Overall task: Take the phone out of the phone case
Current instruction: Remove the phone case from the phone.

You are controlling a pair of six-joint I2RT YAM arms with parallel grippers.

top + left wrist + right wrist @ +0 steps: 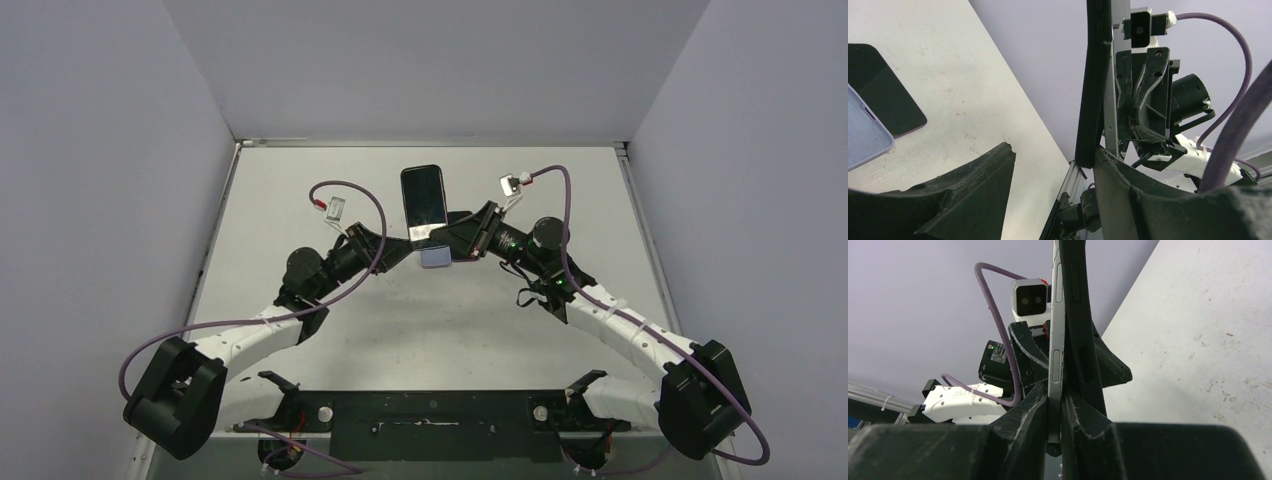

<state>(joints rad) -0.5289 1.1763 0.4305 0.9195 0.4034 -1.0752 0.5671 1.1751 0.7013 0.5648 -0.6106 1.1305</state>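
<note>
Tabletop [600, 200]: spare phone [422, 200] touching lavender case [435, 258], near the gripped phone [1055, 340].

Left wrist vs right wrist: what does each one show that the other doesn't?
Left wrist only: a lavender rounded-corner cover overlapping a flat black slab on the white table, with the left fingers spread apart.
Right wrist only: the silver-edged phone with its side buttons, a black case rim bowing away from it, and the right fingers pinching it.
Both: the phone seen edge-on, the table, and a purple cable.
</note>
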